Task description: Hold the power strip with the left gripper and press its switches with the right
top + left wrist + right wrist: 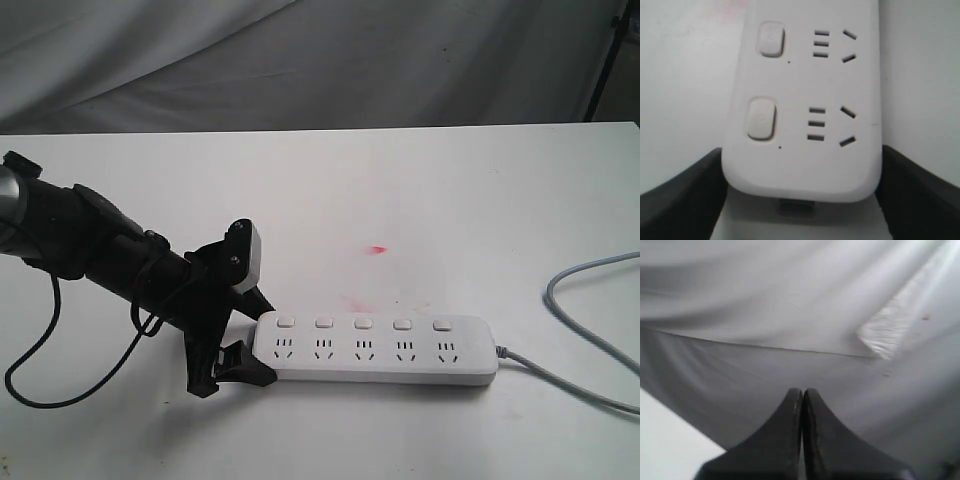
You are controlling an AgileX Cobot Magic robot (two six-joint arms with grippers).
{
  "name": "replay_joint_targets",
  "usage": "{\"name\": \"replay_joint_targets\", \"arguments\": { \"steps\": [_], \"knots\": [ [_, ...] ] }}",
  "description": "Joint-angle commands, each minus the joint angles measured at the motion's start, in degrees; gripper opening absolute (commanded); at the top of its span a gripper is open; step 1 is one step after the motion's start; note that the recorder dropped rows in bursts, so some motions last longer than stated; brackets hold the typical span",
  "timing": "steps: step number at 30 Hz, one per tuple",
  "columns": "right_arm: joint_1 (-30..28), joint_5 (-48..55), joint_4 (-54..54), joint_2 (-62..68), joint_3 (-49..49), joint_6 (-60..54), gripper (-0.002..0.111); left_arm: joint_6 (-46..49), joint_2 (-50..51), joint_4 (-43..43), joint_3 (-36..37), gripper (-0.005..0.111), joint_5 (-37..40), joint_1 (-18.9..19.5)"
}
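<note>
The holding half of the task appears to be done, while the pressing half is judged not yet begun. The power strip [380, 350] is laid flat on the white table [450, 200], with its grey cord [590, 275] led away from the end farthest from the arm. At the strip's other end the left gripper [260, 338] is set, its two black jaws placed one on each long side of the strip; in the left wrist view both jaws are seen flush against the strip's [805, 150] edges, so it is taken to be clamped, though how firmly cannot be told. The five switches [362, 323] are lined up along the strip's far edge, one by each socket set, and none is being touched; whether any has been pushed in cannot be read from their look. The right gripper [802, 390] is not seen anywhere near the strip: its jaws are pressed together, tip to tip, and only a grey cloth backdrop [790, 315] is shown ahead of them. It is left to be brought over to the strip and lowered onto each switch in turn. No container is in view; the sockets [363, 350] are seen with nothing plugged into them.
</note>
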Motion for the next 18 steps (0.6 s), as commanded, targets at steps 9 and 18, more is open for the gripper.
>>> {"name": "replay_joint_targets", "arguments": {
  "steps": [9,18],
  "knots": [
    [-4.19,39.40,46.69,8.13,-9.53,-55.24,0.000,0.05,0.05,-0.37,-0.34,0.000,-1.49,-0.20],
    [-6.26,55.59,131.35,16.23,-11.75,-145.95,0.000,0.05,0.05,-0.37,-0.34,0.000,-1.49,-0.20]
  ]
}}
